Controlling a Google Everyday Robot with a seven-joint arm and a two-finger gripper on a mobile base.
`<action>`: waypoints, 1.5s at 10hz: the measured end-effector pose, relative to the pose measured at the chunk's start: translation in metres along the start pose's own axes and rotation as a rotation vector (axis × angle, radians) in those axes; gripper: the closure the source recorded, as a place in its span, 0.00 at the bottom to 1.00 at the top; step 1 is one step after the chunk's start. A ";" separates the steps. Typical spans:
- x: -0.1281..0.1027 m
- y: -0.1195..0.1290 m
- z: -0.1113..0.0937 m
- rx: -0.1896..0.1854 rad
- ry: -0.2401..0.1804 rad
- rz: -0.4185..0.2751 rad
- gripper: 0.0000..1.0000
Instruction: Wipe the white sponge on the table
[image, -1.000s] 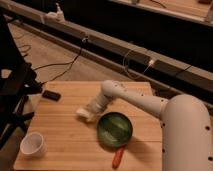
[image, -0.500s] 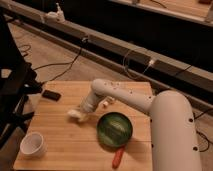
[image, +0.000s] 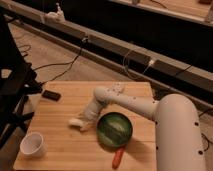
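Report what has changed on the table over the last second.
The tool slid left in the picture and slightly nearer the front edge of the table, and the white sponge moved along with it. The tool now sits just left of the green bowl. The bowl, white cup, orange item and black device stayed put.

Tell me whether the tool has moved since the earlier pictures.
Yes. The tool, low over the table, has slid left, away from the green bowl and nearer the white cup.
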 end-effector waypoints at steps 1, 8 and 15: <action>0.013 0.001 -0.009 0.010 0.018 0.025 1.00; 0.015 -0.065 -0.043 0.086 0.119 -0.042 1.00; -0.031 -0.019 0.001 -0.013 -0.001 -0.108 1.00</action>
